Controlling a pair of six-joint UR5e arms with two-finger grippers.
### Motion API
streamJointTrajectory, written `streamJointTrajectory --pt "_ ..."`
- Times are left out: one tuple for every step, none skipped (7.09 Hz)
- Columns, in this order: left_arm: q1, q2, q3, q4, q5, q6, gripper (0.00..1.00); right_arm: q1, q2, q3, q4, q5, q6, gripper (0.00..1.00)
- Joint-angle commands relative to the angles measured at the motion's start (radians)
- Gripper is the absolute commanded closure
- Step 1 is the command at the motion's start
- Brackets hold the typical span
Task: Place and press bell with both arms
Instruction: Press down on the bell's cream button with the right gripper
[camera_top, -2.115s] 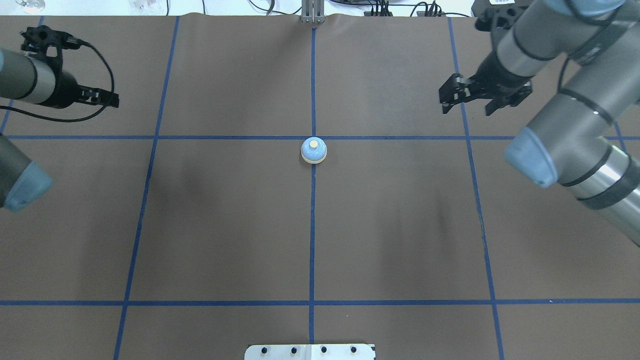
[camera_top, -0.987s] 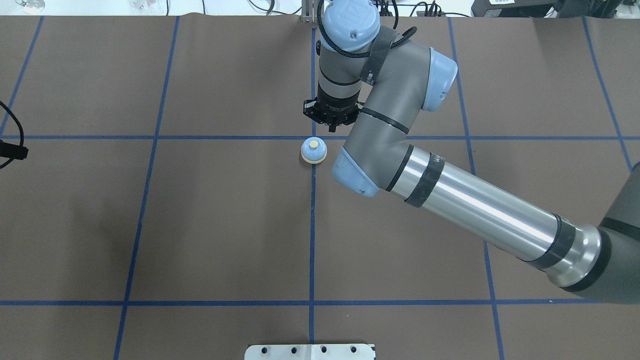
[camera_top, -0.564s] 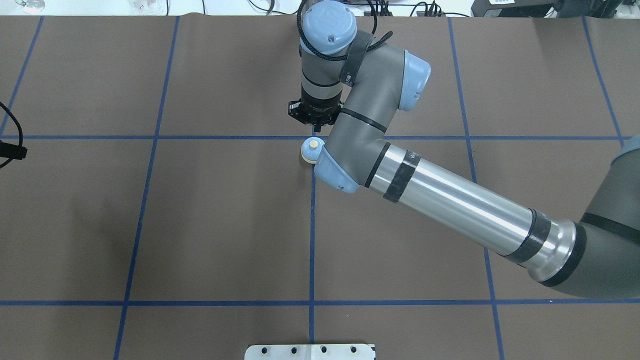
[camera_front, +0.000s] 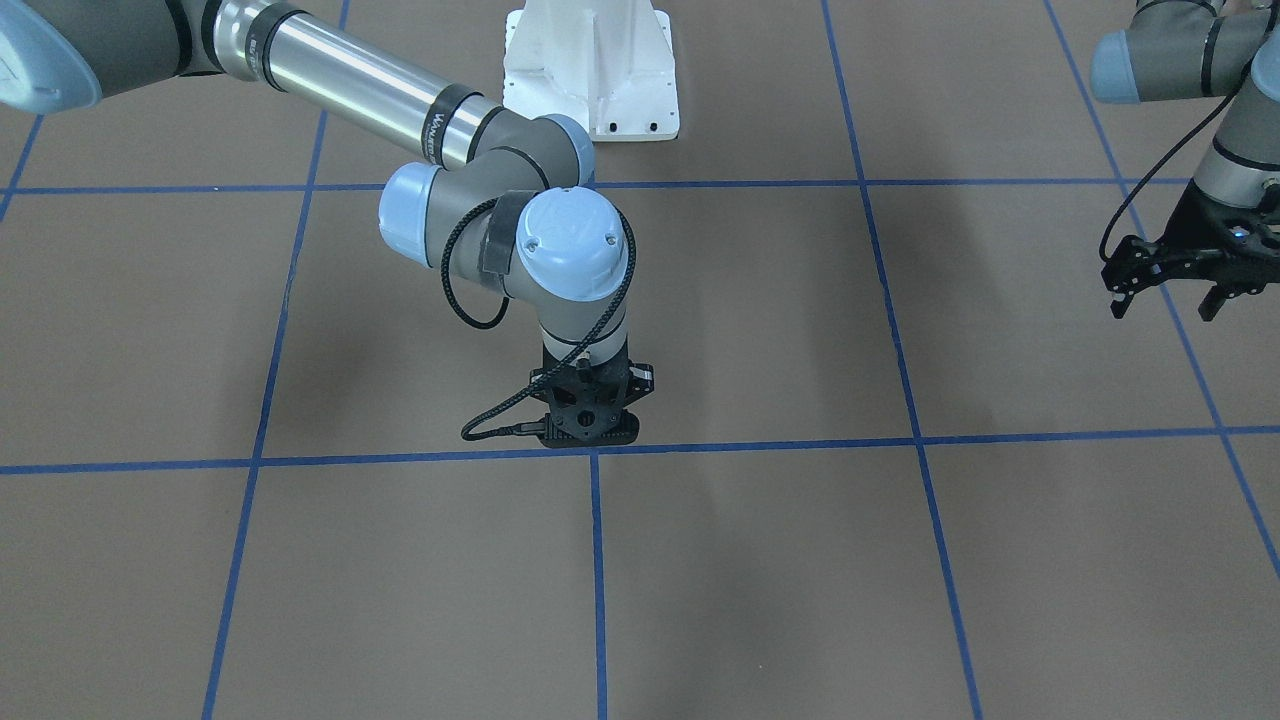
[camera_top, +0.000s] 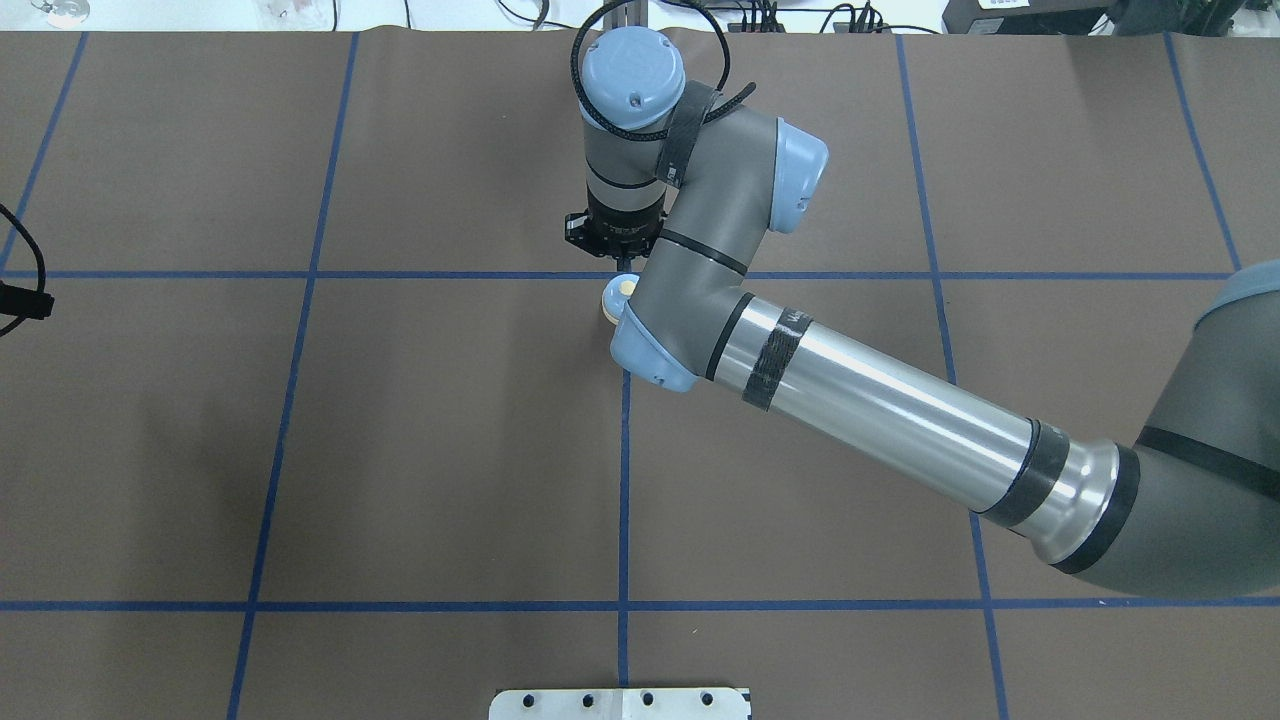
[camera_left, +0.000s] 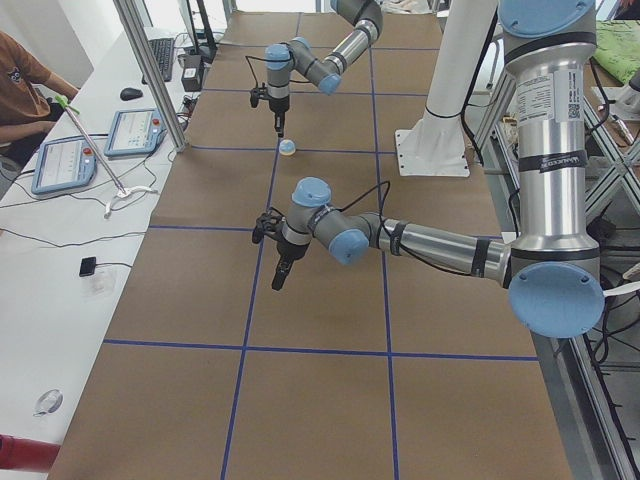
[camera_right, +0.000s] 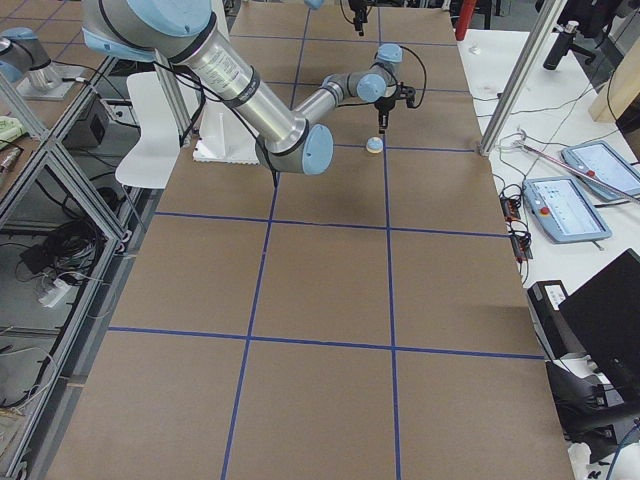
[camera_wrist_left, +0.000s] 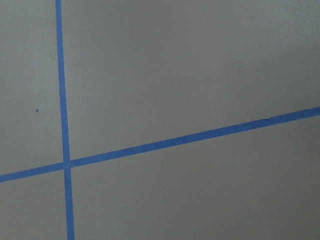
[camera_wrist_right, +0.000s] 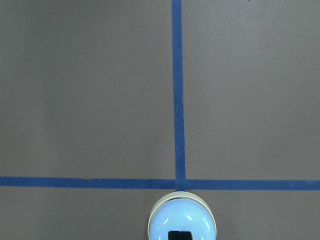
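**A:** Where's the bell (camera_top: 617, 293)?

**B:** Mid-bench (camera_top: 400, 450), upright. In the overhead view it sits just at 6 o'clock of the centre tape crossing (camera_wrist_right: 179, 183). The right arm (camera_top: 880, 410) hides its 3 o'clock side there.

**A:** Grippers?

**B:** The right gripper (camera_left: 280, 128) points straight down over the dome. The wrist view shows one dark tip where the button (camera_top: 626, 287) should be, so I read the fingers as pressed together. Whether it's touching, I cannot tell. The left gripper (camera_front: 1165, 298) is well apart, out at 3 o'clock in the front view, with its fingers (camera_front: 1118, 302) spread and nothing between them.

**A:** How will the bell handle?

**B:** My judgement: light, hard-shelled and glossy, so slippery. Fingers pinching high on the dome would likely slide up and off. Better to take it low, on opposite sides of the cream rim (camera_wrist_right: 181, 196).

**A:** And the press?

**B:** The button looks sprung, so it wants a push dead centre and straight down. An off-centre push could skid or tip so light a thing. It doesn't look fragile.
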Motion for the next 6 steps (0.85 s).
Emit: streamJointTrajectory --pt "0.000 0.000 0.001 0.000 0.000 0.000 0.00 -0.017 -0.006 -0.008 0.004 -0.010 0.000 1.00" --pt "0.000 0.000 0.001 0.000 0.000 -0.002 0.00 -0.018 -0.006 -0.019 0.004 -0.010 0.000 1.00" --pt "0.000 0.000 0.001 0.000 0.000 -0.002 0.00 -0.017 -0.007 -0.022 0.004 -0.011 0.000 1.00" --pt "0.000 0.000 0.001 0.000 0.000 -0.002 0.00 -0.018 -0.007 -0.022 0.004 -0.011 0.000 1.00" --pt "0.000 0.000 0.001 0.000 0.000 -0.002 0.00 -0.021 -0.009 -0.022 0.003 -0.013 0.000 1.00" --pt "0.000 0.000 0.003 0.000 0.000 -0.003 0.00 -0.023 -0.011 -0.022 0.003 -0.013 0.000 1.00"
